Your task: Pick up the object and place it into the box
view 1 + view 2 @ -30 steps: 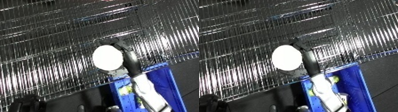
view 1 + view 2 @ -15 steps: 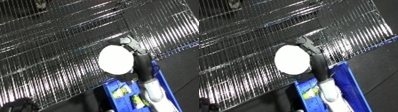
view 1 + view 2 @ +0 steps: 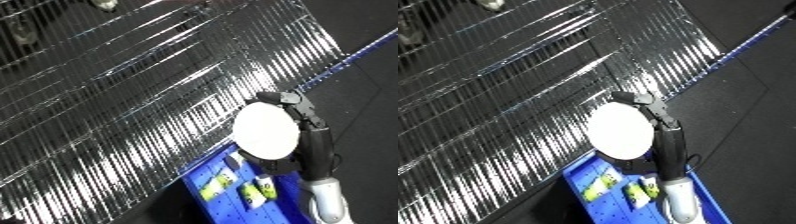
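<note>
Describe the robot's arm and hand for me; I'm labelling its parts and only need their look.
Only one arm shows, the right. Its forearm is white and silver near the lower edge, turning to a dark, slim section higher up. The right hand is black, with jointed fingers. A thin dark cable loops beside the dark section; no markings can be made out. The left arm is out of view.
</note>
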Robot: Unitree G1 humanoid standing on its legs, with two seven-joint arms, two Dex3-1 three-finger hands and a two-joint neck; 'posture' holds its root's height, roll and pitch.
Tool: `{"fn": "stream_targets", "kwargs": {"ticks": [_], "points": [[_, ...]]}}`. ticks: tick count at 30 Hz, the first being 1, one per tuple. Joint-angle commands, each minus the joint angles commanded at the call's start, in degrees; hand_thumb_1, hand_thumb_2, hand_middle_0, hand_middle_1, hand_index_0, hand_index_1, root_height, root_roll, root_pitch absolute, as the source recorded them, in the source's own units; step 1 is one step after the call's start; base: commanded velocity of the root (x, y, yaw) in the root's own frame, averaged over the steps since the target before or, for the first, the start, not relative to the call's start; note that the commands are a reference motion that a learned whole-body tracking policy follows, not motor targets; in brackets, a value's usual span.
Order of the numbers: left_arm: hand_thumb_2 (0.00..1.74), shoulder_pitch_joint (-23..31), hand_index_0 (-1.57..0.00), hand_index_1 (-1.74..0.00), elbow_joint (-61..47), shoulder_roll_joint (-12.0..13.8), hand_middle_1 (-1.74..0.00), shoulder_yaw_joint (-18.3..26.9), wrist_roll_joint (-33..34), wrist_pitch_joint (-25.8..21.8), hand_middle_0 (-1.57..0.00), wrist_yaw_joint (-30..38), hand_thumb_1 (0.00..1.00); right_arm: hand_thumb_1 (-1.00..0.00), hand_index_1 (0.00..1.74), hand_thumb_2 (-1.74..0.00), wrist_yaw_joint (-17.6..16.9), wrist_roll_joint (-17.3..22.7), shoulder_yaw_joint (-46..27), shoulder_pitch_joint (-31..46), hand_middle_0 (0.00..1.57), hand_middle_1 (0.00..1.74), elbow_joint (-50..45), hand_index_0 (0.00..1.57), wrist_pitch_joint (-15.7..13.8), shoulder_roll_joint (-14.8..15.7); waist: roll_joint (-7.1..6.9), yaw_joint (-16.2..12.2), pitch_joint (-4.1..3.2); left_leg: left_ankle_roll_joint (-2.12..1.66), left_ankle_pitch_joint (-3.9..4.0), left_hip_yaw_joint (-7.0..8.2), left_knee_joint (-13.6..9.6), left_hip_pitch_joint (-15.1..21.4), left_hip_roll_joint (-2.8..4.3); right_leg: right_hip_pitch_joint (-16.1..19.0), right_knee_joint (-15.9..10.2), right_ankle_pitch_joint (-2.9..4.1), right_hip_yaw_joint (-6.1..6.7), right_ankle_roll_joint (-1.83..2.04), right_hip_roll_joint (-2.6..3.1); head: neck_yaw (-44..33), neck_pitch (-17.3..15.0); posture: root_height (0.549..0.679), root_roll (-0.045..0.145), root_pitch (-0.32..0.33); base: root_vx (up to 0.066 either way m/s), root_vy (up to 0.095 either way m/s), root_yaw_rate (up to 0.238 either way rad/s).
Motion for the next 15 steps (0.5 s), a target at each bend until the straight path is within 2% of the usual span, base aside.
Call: {"fn": "stream_targets", "kwargs": {"ticks": [4, 9, 12, 13, 14, 15], "points": [[1.74, 1.6, -1.57, -1.74, -0.2, -0.5, -1.74, 0.1, -0.7, -1.1, -1.57, -0.2, 1.00, -0.55, 0.96, -0.96, -0.7, 2.4, -2.3, 4.3, 0.86, 0.96, 0.7, 0.86, -2.4, 0.1, 0.81, -1.5, -0.21, -0.16, 0.20, 1.01, -1.6, 1.5, -0.16, 0.9, -1.5, 0.18, 0.96, 0.05, -0.10, 3.7, 1.2, 0.644, 0.071, 0.035, 0.009, 0.085, -0.151], [1.74, 2.9, -1.57, -1.74, -0.4, -1.5, -1.74, -0.1, -1.7, -2.0, -1.57, 0.3, 1.00, -0.55, 0.96, -0.96, -1.3, 4.6, -3.8, 8.0, 0.86, 0.96, 0.8, 0.86, -3.6, 0.0, 1.93, -3.7, 0.12, -0.26, 0.47, 2.46, -3.1, 2.8, -0.31, 1.0, -2.6, 0.26, 1.97, -0.09, 0.26, 6.8, 1.1, 0.646, 0.080, 0.039, -0.022, 0.115, -0.154], [1.74, 3.7, -1.57, -1.74, -0.4, -1.9, -1.74, -0.3, -2.1, -2.1, -1.57, 0.6, 1.00, -0.40, 0.70, -0.70, 0.3, 5.7, -4.3, 10.1, 0.63, 0.70, 1.0, 0.63, -4.2, -0.1, 2.49, -4.9, 0.45, -0.25, 0.32, 3.03, -3.2, 3.4, -0.46, 1.0, -2.7, 0.23, 2.58, -0.18, 0.41, 8.9, 0.5, 0.646, 0.085, 0.038, -0.020, 0.101, -0.132], [1.74, 3.7, -1.57, -1.74, -0.4, -1.9, -1.74, -0.3, -2.1, -2.1, -1.57, 0.6, 1.00, -0.40, 0.70, -0.70, 0.3, 5.7, -4.3, 10.1, 0.63, 0.70, 1.0, 0.63, -4.2, -0.1, 2.49, -4.9, 0.45, -0.25, 0.32, 3.03, -3.2, 3.4, -0.46, 1.0, -2.7, 0.23, 2.58, -0.18, 0.41, 8.9, 0.5, 0.646, 0.085, 0.038, -0.020, 0.093, -0.123], [1.74, 3.9, -1.57, -1.74, -0.2, -2.1, -1.74, -0.5, -2.4, -2.2, -1.57, 0.6, 1.00, -0.30, 0.52, -0.52, 1.2, 6.1, -4.6, 10.7, 0.47, 0.52, 1.4, 0.47, -4.8, -0.6, 2.78, -5.6, 0.62, -0.25, 0.22, 3.39, -3.1, 3.6, -0.49, 1.0, -2.8, 0.15, 2.95, -0.23, 0.46, 9.9, 0.3, 0.646, 0.087, 0.037, -0.023, 0.074, -0.091], [1.74, 3.9, -1.57, -1.74, 0.0, -2.2, -1.74, -0.7, -2.6, -2.3, -1.57, 0.6, 1.00, -0.25, 0.44, -0.44, 1.5, 6.4, -4.8, 10.8, 0.39, 0.44, 1.6, 0.39, -5.1, -0.9, 2.90, -5.8, 0.69, -0.26, 0.17, 3.55, -3.1, 3.7, -0.52, 1.0, -2.7, 0.10, 3.11, -0.26, 0.49, 10.5, -0.1, 0.646, 0.089, 0.037, -0.027, 0.070, -0.088]]}}
